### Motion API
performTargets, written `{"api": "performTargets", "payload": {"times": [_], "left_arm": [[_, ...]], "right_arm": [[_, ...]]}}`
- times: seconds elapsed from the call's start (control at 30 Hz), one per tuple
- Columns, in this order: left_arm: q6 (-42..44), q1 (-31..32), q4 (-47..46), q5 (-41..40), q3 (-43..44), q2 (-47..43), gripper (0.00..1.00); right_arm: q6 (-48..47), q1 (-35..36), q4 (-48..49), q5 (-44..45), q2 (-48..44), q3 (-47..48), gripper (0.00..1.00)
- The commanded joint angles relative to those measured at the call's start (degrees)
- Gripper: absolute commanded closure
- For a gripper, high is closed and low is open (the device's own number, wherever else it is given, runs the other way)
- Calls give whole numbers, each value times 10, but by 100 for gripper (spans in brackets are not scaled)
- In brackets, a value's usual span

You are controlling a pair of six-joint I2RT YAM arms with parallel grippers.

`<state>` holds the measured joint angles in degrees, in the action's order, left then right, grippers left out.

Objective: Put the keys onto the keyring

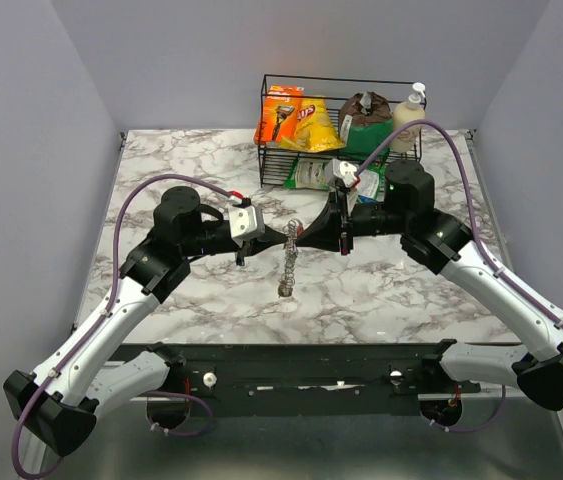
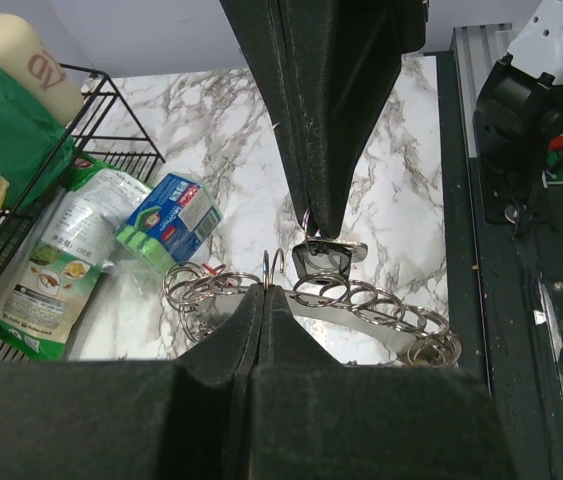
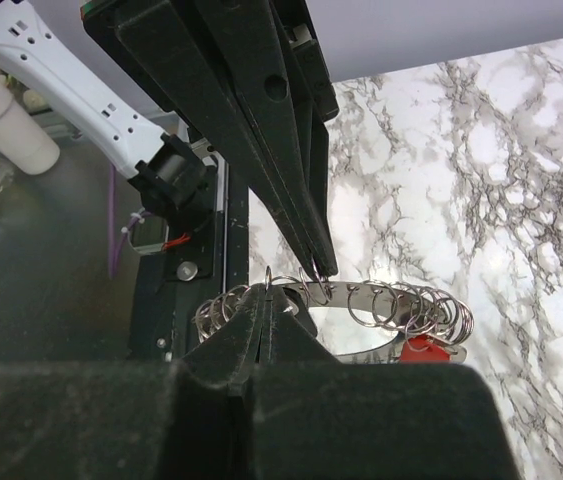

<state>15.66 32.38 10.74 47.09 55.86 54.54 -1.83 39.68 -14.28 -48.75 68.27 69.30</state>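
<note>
The keyring (image 1: 287,268) hangs in mid-air over the table's middle as a chain of silver rings, held between both grippers. My left gripper (image 1: 289,238) is shut on one thin ring, as the left wrist view (image 2: 266,290) shows. My right gripper (image 1: 307,234) is shut on a neighbouring ring, as the right wrist view (image 3: 266,294) shows. The fingertips nearly touch. A curved silver band with several rings (image 2: 381,305) and a red tag (image 3: 427,346) hangs below. A small dark metal piece (image 2: 328,256) dangles under the right gripper's tip; I cannot tell whether it is a key. No coloured keys show.
A black wire basket (image 1: 266,120) stands at the back with snack bags (image 1: 296,120), a dark pouch (image 1: 364,118) and a cream bottle (image 1: 408,110). A green-white packet (image 1: 311,175) and a blue packet (image 2: 173,218) lie in front of it.
</note>
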Motion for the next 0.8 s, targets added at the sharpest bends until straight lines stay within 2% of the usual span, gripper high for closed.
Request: {"api": "performTargets", "payload": {"times": [0.0,0.77], "left_arm": [[7,5,-7,-4,21,-14,100],[7,12,-6,-15,29,-6,100]], "right_arm": [[10,4,19,-11,8,8,99],[12,9,9,7,16,0,99]]}}
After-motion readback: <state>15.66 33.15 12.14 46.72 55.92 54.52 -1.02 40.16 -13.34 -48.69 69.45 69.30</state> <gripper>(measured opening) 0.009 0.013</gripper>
